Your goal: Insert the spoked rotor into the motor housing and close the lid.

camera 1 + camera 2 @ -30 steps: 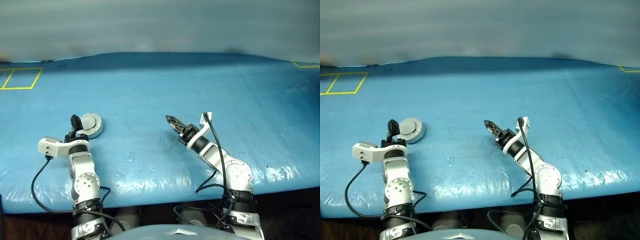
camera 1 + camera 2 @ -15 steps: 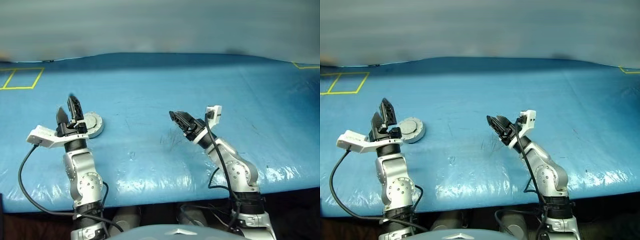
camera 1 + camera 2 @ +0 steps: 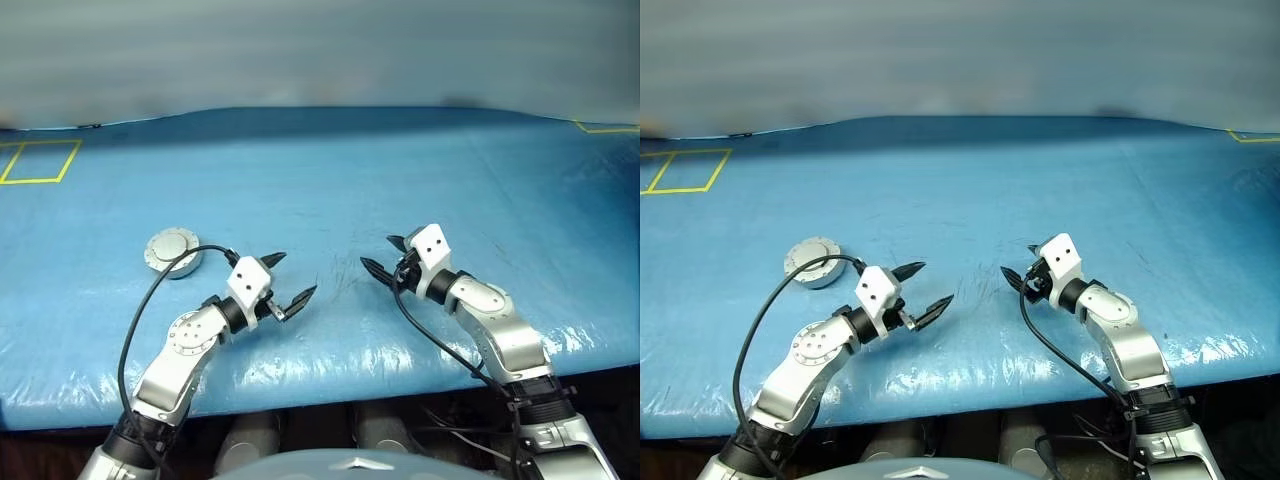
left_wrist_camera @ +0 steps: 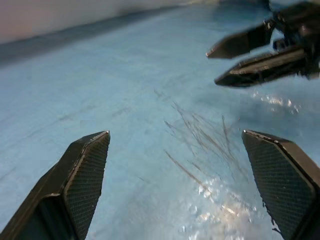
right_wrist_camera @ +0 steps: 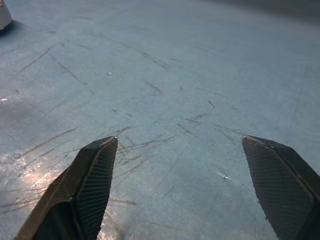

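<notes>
Both arms have swung since the earlier frames: the left gripper [image 3: 283,279], formerly raised beside the housing [image 3: 173,250], now points inward over the centre of the table [image 3: 420,170]; the right gripper [image 3: 384,256] has rolled and shifted toward the robot's right.

Near edge: the table cover is glossy blue sheeting, wrinkled at the front edge and marked with fine dark scratches between the two grippers.

Left gripper: jaws spread wide, nothing between them. Its fingers [image 4: 82,177] are black and wedge-shaped, with cross-hatched pads.

Right gripper: jaws spread wide, nothing between them. Tips face the left gripper's tips across the scratched patch, near but apart.

Housing: a low round grey metal unit with the lid [image 3: 170,244] closed on top. The lid is smooth and light grey, with a raised centre. It lies flat on the sheeting, behind and to the left of the left gripper, apart from it and well apart from the right gripper.

Far left: a yellow tape rectangle [image 3: 40,160].
</notes>
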